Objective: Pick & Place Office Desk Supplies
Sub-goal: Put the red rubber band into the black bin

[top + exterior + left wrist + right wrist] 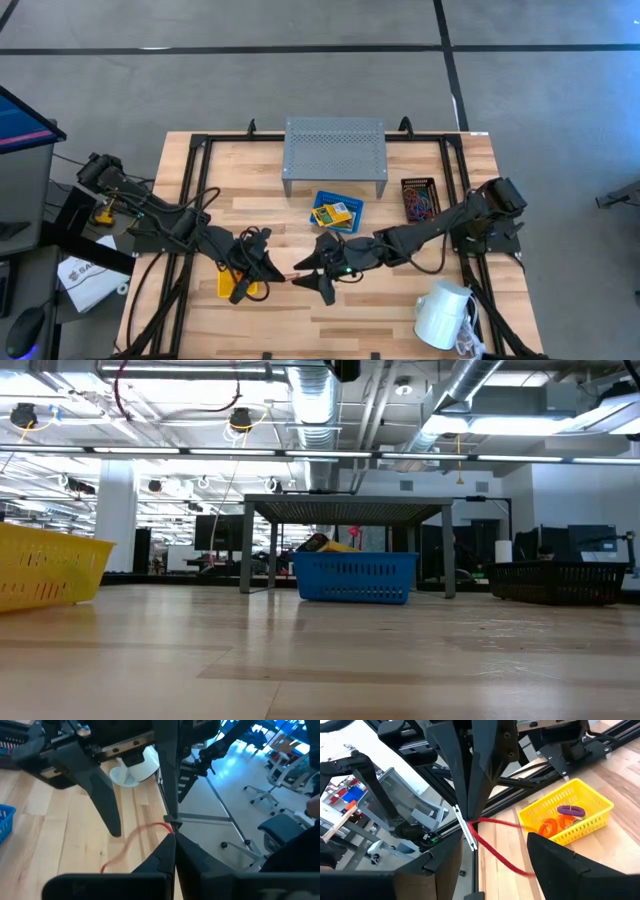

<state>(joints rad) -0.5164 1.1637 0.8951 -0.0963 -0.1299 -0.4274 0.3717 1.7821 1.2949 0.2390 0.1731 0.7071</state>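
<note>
Left gripper (465,822) pinches red loop (497,852), fingers pressed together. Right gripper (142,815) spread wide around the loop's other end, beside yellow bin (570,817) mid-table.

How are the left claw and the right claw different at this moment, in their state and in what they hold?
The left claw is shut, pinching one end of a red loop; the right claw stands open and holds nothing. The loop hangs from the left claw, its free part lying between the right claw's spread fingers. Both hover close together near the yellow bin.
</note>
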